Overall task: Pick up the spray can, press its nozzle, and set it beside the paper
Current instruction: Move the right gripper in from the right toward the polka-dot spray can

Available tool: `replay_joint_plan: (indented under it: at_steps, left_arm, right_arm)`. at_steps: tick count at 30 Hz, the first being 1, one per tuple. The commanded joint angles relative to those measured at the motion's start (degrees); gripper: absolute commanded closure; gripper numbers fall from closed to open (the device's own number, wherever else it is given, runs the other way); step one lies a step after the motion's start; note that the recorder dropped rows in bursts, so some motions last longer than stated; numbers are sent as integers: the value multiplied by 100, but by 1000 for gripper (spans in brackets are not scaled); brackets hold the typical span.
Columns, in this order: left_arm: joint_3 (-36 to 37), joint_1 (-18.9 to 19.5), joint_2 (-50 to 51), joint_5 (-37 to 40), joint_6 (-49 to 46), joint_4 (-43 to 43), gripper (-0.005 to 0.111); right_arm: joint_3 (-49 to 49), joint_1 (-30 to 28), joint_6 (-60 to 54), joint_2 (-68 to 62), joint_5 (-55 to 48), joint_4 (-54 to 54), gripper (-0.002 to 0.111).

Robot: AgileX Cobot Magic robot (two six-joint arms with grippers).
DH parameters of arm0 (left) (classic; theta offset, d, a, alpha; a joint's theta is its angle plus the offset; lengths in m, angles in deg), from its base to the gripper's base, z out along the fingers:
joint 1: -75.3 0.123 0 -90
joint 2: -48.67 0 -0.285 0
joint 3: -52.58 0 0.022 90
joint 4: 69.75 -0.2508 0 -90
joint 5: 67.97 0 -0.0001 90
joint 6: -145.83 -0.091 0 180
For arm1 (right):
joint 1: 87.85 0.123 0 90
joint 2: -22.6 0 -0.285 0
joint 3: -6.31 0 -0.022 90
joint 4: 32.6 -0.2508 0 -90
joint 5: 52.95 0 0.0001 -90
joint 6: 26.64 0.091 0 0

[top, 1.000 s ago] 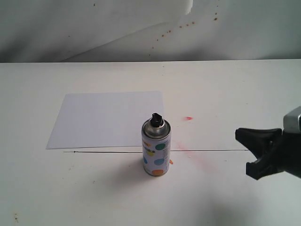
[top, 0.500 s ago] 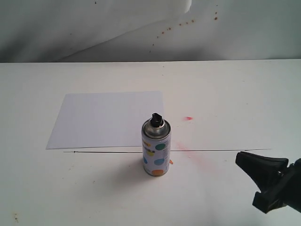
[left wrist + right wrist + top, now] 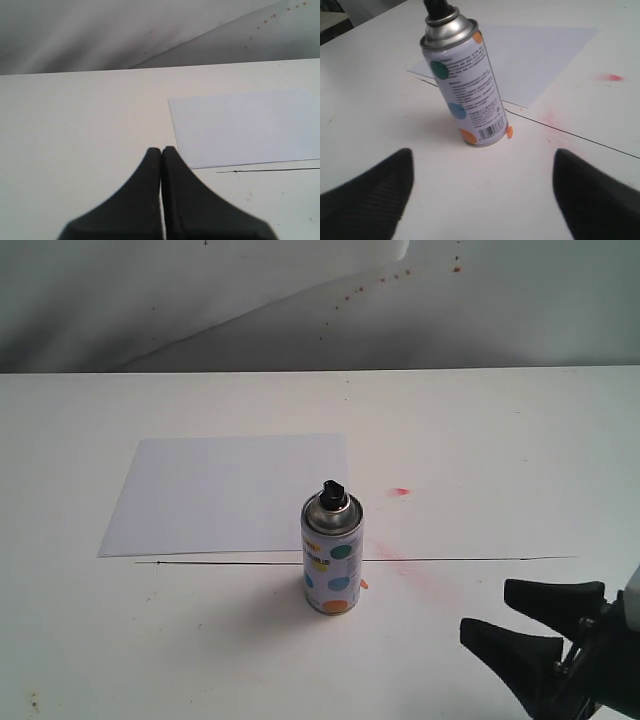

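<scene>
The right gripper [image 3: 482,160] stood wide open, its jaws spread, holding and touching nothing. One spray can [image 3: 467,95] stood upright on the white desk [image 3: 520,440] just ahead of the gap between the jaws, clear of both, with its black nozzle [image 3: 333,490] on top. One sheet of paper [image 3: 220,490] lay flat beyond the can, its near corner close to the can's base. Red spray marks [image 3: 402,491] flecked the desk past the can. The left gripper [image 3: 161,152] was closed on nothing, with the paper ahead of it.
</scene>
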Motion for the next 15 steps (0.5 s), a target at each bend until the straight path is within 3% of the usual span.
replay_joint_plan:
  at_steps: [1,5,15]
  left_arm:
    - [28,9,-26,-82,18,1,107]
    - [28,9,-26,-82,18,1,107]
    - [28,9,-26,-82,18,1,107]
  right_arm:
    - [-32,-27,-41,-5,-94,-278,16]
    - [-32,-27,-41,-5,-70,-337,11]
    - [217,-16,-6,-90,-113,-165,11]
